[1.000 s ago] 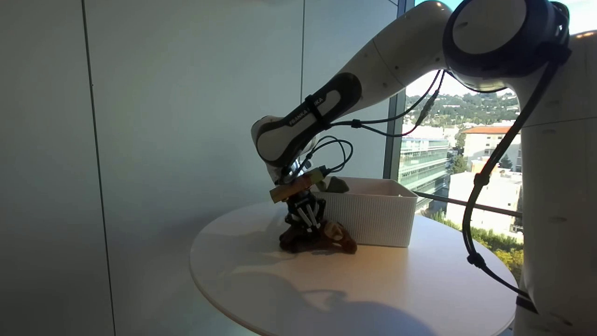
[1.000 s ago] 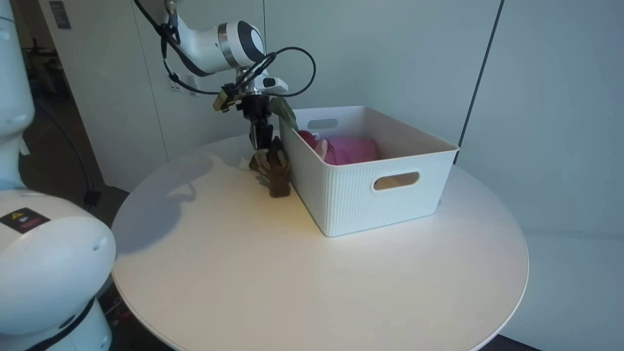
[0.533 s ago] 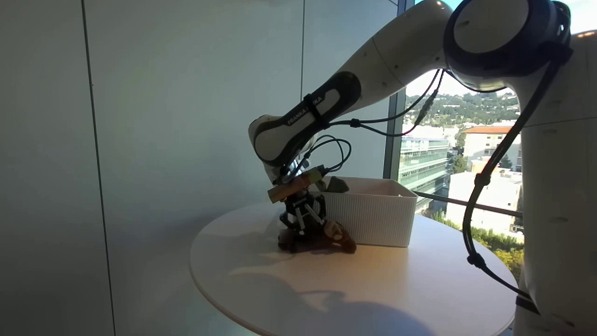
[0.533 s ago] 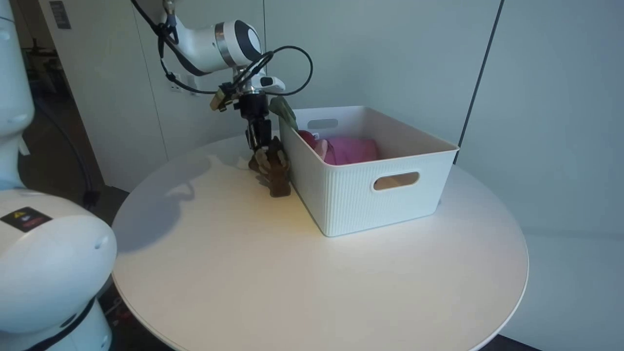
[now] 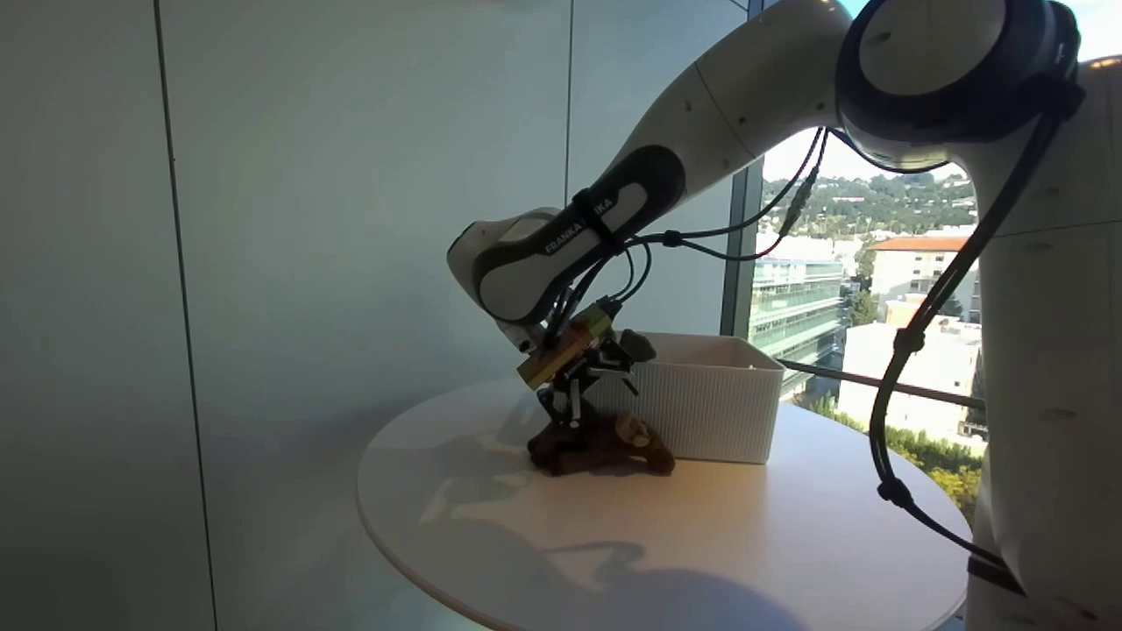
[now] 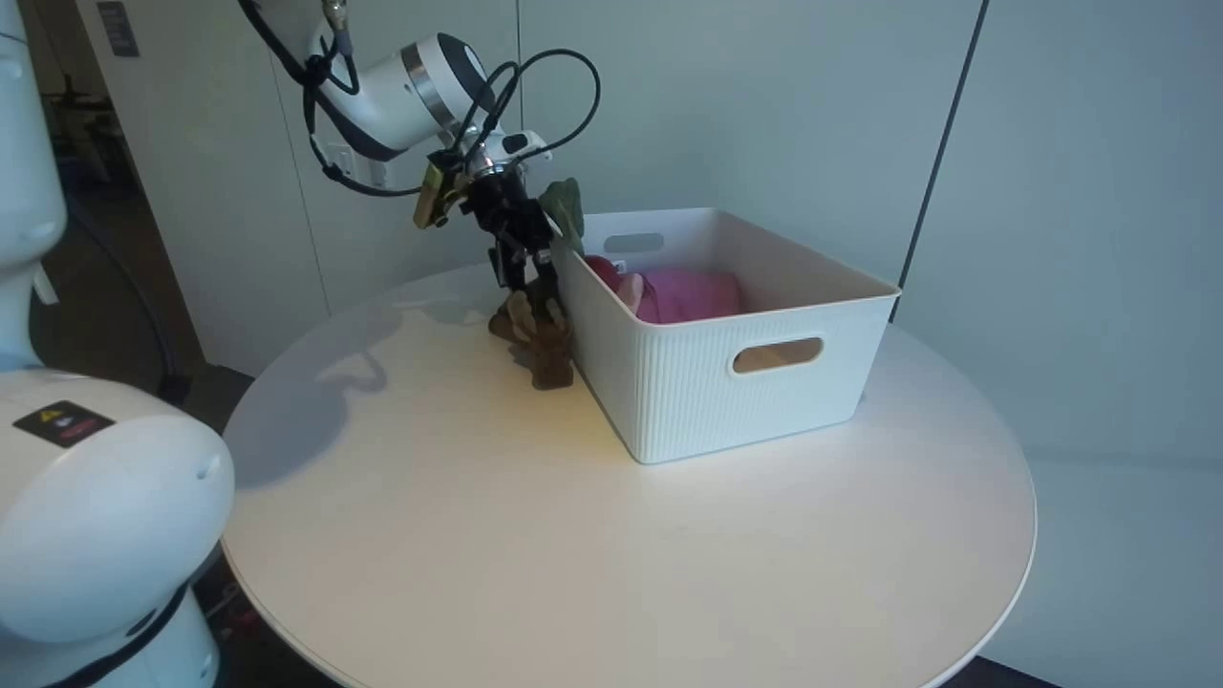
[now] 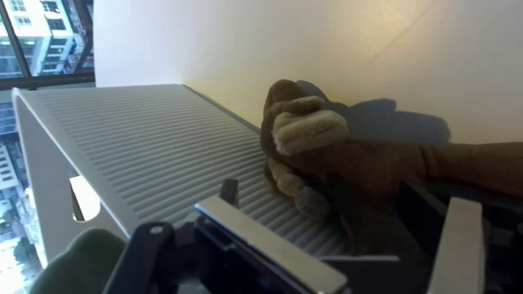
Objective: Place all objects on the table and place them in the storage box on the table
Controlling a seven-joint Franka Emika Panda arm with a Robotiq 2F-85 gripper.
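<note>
A brown plush toy with cream antler-like parts [image 6: 549, 358] lies on the round white table [image 6: 611, 573], close against the outside of the white ribbed storage box [image 6: 764, 406]. Just above the toy, tilted, my gripper [image 5: 603, 407] stands open in both exterior views. In the wrist view its fingers [image 7: 230, 191] are spread wide, the toy [image 7: 367, 163] lying ahead of and partly behind them, not gripped. One finger is near the box wall. Inside the box are a pink item [image 6: 696, 291] and a red one [image 6: 602, 270]. A green soft thing [image 6: 564, 212] rests over the rim.
The box's rim [image 7: 69, 151] rises right beside the gripper, and the green thing touches or nearly touches the gripper's side. A flat wall [image 5: 351, 219] stands behind the table, with a window [image 5: 868, 263] past the box.
The gripper has gone from shut to open and its wrist has tilted, one finger swinging toward the box. The green thing has shifted slightly toward the box; the toy has hardly moved.
</note>
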